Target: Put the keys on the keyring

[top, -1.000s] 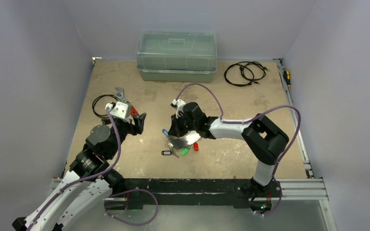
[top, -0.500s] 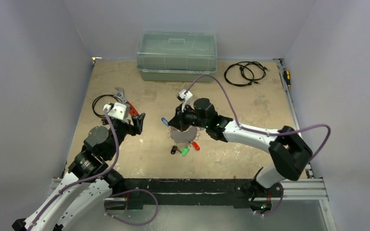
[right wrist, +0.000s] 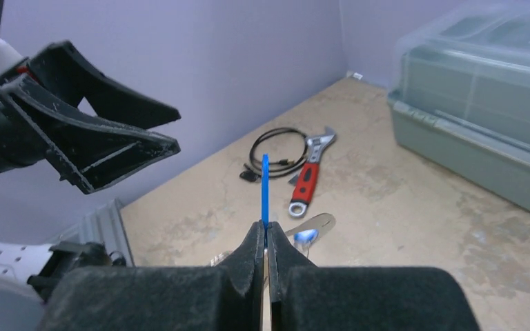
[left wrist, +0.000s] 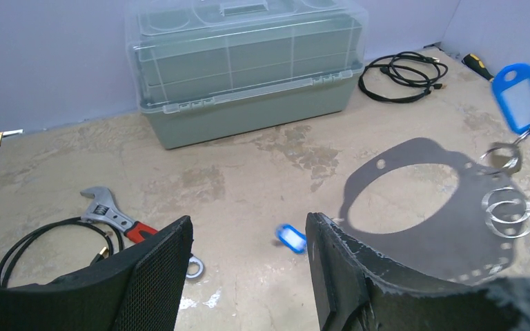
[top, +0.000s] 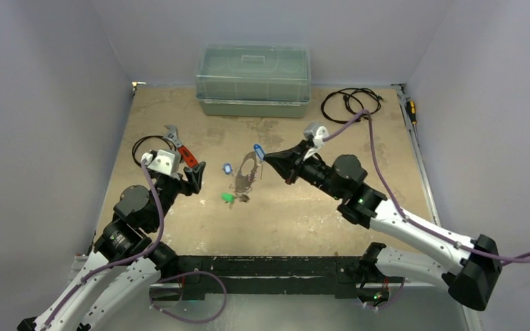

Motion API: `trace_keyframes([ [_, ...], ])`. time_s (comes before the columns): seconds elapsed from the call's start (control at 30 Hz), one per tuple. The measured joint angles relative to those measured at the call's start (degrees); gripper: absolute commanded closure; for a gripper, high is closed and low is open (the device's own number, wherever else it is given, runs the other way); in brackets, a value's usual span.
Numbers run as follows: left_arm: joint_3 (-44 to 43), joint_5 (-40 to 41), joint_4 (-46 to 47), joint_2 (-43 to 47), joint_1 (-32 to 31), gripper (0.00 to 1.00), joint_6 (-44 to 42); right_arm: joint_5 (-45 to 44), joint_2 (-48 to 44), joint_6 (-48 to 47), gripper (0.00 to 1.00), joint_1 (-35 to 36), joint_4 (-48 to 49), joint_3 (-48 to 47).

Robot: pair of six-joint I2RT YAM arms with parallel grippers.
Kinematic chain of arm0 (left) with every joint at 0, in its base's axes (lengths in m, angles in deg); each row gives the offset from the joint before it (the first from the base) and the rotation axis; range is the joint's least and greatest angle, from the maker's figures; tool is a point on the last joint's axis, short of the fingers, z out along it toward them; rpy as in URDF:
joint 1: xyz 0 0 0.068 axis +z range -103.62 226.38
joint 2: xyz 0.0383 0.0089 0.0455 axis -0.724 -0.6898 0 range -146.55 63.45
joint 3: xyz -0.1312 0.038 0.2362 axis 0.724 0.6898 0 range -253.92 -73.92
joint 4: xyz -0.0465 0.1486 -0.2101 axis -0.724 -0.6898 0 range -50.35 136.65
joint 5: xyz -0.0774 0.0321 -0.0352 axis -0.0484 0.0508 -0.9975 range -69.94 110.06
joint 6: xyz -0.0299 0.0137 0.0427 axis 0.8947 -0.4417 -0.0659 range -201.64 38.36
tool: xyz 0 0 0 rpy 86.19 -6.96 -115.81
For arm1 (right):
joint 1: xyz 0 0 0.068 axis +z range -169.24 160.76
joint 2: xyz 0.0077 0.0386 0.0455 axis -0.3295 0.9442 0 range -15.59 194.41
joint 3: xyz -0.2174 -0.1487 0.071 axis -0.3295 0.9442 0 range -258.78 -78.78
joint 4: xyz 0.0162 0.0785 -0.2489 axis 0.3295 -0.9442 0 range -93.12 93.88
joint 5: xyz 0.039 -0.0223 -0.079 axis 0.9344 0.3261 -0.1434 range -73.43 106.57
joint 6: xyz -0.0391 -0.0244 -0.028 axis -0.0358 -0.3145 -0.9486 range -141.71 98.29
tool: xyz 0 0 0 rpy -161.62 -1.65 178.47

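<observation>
We see the right end effector [right wrist: 265,231] clamped fully shut on the blue tag [right wrist: 265,183] of one key, with the tag edge-on and upright between the pads. The keyring [left wrist: 414,234] is just below and ahead of that end effector. It is a thin flat grey loop with small holes round its rim. Small split rings [left wrist: 507,210] overlap its edge close to the held tag. The loop hangs from that key. The left end effector [left wrist: 248,276] is partly open, holds nothing and faces the loop from the other side. A blue-tagged key [top: 227,167], blurred in the left wrist view, and a green-tagged key [top: 228,198] hang from the loop between the two end effectors, nearer the left one. We judge the keys light and stiff, their metal slick and their plastic tags the easiest place to pinch. The loop looks light, rigid and thin, so it is likely to swing or tip. We would take it by its broad flat band, away from the split rings. A lidded box [top: 252,79] stands well beyond both end effectors with its lid shut. It is translucent and dividers show inside, but we cannot make out any contents.
</observation>
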Motion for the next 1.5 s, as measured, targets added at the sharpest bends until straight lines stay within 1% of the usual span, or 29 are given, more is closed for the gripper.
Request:
trace_keyframes([
  [0.17, 0.00, -0.28, 0.00, 0.00, 0.00, 0.40, -0.02, -5.90, -9.73, -0.44, 1.00, 0.07, -0.52, 6.29],
  [0.23, 0.00, -0.37, -0.02, -0.02, 0.00, 0.40, -0.02, -8.35, -14.05, -0.42, 1.00, 0.04, -2.51, 8.61],
  [0.33, 0.00, -0.44, -0.02, -0.11, 0.00, 0.40, -0.02, -11.69, -19.85, -0.42, 1.00, 0.04, -8.13, 9.53],
  [0.43, 0.00, -0.50, -0.02, -0.22, 0.00, 0.40, -0.02, -13.62, -23.19, -0.42, 1.00, 0.04, -11.98, 9.53],
  [0.53, 0.00, -0.63, -0.02, -0.24, 0.00, 0.40, -0.02, -15.13, -23.69, -0.37, 1.00, 0.04, -13.73, 10.05],
  [0.67, 0.00, -0.66, -0.04, -0.24, 0.00, 0.41, -0.02, -14.84, -18.99, 0.61, 1.00, 0.04, -11.56, 14.27],
  [0.8, 0.00, -0.63, -0.04, -0.24, 0.00, 0.41, -0.02, -12.94, -7.98, 2.64, 1.00, 0.07, -6.67, 17.79],
  [0.9, 0.00, -0.63, -0.04, -0.24, 0.00, 0.41, -0.02, -11.15, -0.79, 3.74, 1.00, 0.17, -2.51, 18.05],
  [1.1, 0.00, -0.63, -0.07, -0.24, 0.00, 0.41, -0.02, -8.28, 8.68, 4.15, 1.00, 0.70, 4.04, 15.10],
  [1.23, 0.00, -0.63, -0.07, -0.22, 0.00, 0.41, -0.02, -7.56, 11.50, 4.15, 1.00, 0.98, 7.30, 13.88],
  [1.37, 0.00, -0.63, -0.07, -0.22, 0.02, 0.41, -0.02, -7.87, 12.85, 4.63, 1.00, 1.03, 7.93, 13.99],
  [1.5, 0.00, -0.66, -0.04, -0.22, 0.00, 0.41, -0.02, -10.34, 12.87, 7.93, 1.00, 1.03, 9.05, 16.41],
])
